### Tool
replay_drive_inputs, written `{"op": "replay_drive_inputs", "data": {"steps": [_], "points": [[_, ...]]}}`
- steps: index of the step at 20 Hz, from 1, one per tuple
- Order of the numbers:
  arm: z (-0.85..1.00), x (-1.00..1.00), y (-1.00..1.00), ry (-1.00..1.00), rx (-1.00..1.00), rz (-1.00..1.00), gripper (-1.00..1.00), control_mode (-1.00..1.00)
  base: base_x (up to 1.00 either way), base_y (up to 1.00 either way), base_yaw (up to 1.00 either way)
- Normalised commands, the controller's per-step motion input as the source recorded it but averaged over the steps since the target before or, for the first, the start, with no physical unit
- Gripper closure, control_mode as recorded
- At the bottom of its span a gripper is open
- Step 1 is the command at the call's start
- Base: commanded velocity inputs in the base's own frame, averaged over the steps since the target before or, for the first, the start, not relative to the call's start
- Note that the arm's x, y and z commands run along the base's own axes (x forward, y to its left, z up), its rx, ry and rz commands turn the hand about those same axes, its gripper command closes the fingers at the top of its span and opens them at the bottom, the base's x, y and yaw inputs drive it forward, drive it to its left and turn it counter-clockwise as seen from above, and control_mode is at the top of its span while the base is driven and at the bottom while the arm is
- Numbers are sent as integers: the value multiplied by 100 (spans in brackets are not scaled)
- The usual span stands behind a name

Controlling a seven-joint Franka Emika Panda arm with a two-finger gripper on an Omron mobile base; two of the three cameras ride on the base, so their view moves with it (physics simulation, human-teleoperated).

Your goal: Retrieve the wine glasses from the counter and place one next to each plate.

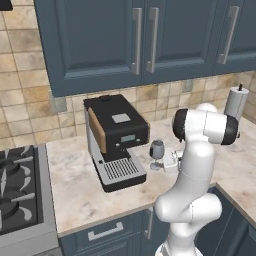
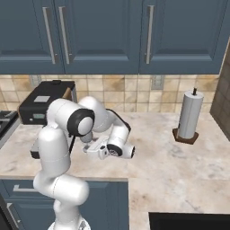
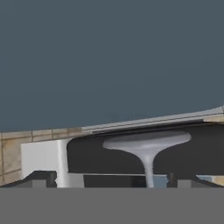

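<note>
1 wine glass (image 1: 157,150) is seen upright on the beige marble desk (image 1: 75,180) in the left base view, just right of the black coffee machine (image 1: 116,135) and just left of the white gripper (image 1: 171,161), which is held low at the glass's stem height. In the right base view the glass is partly hidden behind the arm's elbow; the gripper (image 2: 93,149) is shown pointing left toward the coffee machine (image 2: 42,105), and a paper towel roll (image 2: 188,117) (standing on a dark base) is visible well to the right. In the hand view the picture is rolled upside down: the glass's foot (image 3: 146,142) and thin stem are shown between the 2 dark finger tips (image 3: 41,178), which are spread wide, with no contact visible. A stove (image 1: 17,190) is seen at the left edge of the left base view.
</note>
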Motion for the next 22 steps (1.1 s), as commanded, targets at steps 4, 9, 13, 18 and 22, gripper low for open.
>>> {"op": "replay_drive_inputs", "data": {"steps": [4, 9, 13, 18, 22], "points": [[-19, 19, 9, 0, 0, -1, -100, -100, 0, 0, 0], [-13, 7, 6, 0, 0, -1, 100, -100, 0, 0, 0], [0, 0, 0, -3, 0, 0, 100, -100, 0, 0, 0], [0, 0, 5, -2, 0, 0, 100, -100, 0, 0, 0], [15, -22, 0, -14, 0, 0, 100, -100, 0, 0, 0]]}}
